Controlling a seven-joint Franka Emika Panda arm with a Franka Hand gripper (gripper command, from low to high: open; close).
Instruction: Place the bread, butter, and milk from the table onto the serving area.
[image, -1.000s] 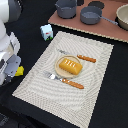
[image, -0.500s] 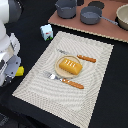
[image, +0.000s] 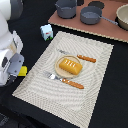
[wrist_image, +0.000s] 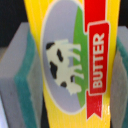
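Note:
The bread (image: 70, 65), a golden-orange loaf, lies on the round tan plate (image: 59, 71) on the beige striped placemat (image: 90, 90). The milk (image: 46, 32) carton stands on the black table (image: 117, 95) just off the mat's far corner. My gripper (image: 19, 71) is at the exterior view's left, over the black table just left of the mat, shut on the yellow butter (image: 23, 71). In the wrist view the butter (wrist_image: 70, 60) packet, with its cow label and red band, fills the gap between my grey-green pads (wrist_image: 22, 75).
A fork (image: 55, 76) and a knife (image: 82, 58) with orange-brown handles flank the plate. A brown wooden board (image: 100, 27) with grey pots (image: 90, 15) and a bowl (image: 123, 15) lies behind the mat. My white arm (image: 7, 30) fills the left side.

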